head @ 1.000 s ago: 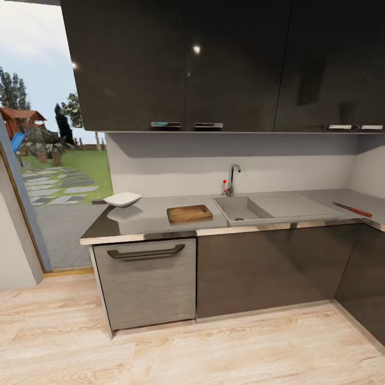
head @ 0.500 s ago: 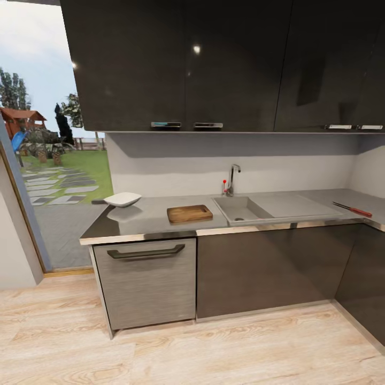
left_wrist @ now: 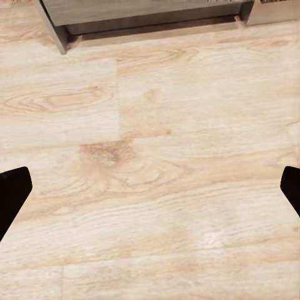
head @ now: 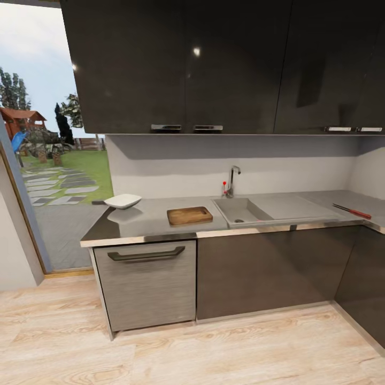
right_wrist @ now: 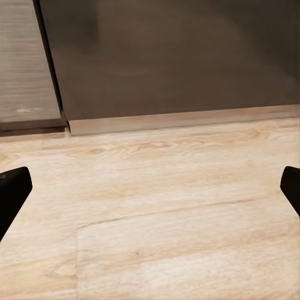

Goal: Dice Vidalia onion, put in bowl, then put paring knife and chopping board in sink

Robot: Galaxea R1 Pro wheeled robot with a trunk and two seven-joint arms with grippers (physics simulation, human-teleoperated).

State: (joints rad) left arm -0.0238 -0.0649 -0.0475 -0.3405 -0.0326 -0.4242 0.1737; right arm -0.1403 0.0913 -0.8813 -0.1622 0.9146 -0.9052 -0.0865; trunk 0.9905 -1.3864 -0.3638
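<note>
Steel-grey countertop (head: 149, 222) is seen untouched. Left of the sink (head: 243, 209), the white bowl (head: 122, 200) sits empty; nearer it, the chopping board (head: 189, 215) lies bare. Right of the sink, the paring knife (head: 351, 210) rests. No onion can be made out. Everything is judged undone. Both grippers, left (left_wrist: 150, 190) and right (right_wrist: 150, 187), are held spread wide, empty, above the floor.

black blunt pincer fingertips (left_wrist: 12, 194)

Open countertop (head: 149, 219) lies between the bowl (head: 123, 200), chopping board (head: 189, 215) and sink (head: 243, 209), under low dark cabinets (head: 214, 64).
</note>
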